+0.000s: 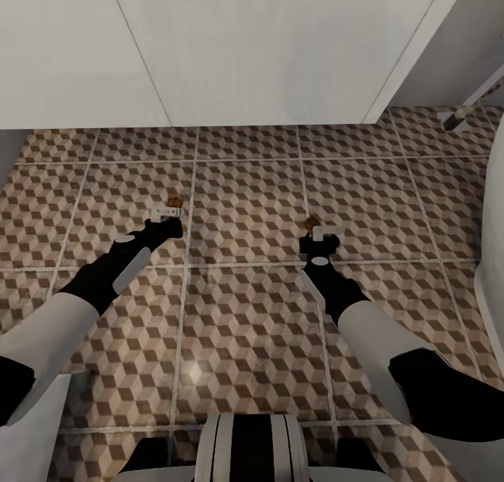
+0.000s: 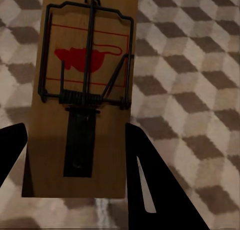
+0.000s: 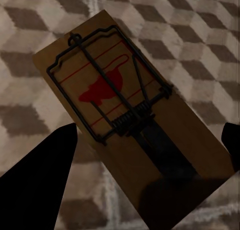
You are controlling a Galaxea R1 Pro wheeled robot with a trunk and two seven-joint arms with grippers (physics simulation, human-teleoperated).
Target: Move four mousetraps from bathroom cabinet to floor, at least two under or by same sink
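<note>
Left gripper point(image 1: 170, 214) pinched on a mousetrap point(image 2: 82, 97), black fingers point(image 2: 150, 185) pressed against the long sides of the tan board near its plain end; wire spring, bar and red mouse print facing the wrist camera, board reaching out past the fingertips over the bathroom floor point(image 2: 200, 89). In the head view, a small brown corner of that mousetrap point(image 1: 173, 202) just beyond the gripper's tip, above the cube-patterned tiles. Right gripper point(image 1: 320, 233) likewise clamped on a second mousetrap point(image 3: 120, 115), dark fingers point(image 3: 40, 175) at either side of the board's near end, board lying skewed across the wrist picture with tiled floor behind it. In the head view, a bit of brown board point(image 1: 311, 223) just ahead of the right fingertips. Both arms stretched forward and down, grippers well apart. Farther ahead, a white cabinet front point(image 1: 245, 47) meeting the floor.
</note>
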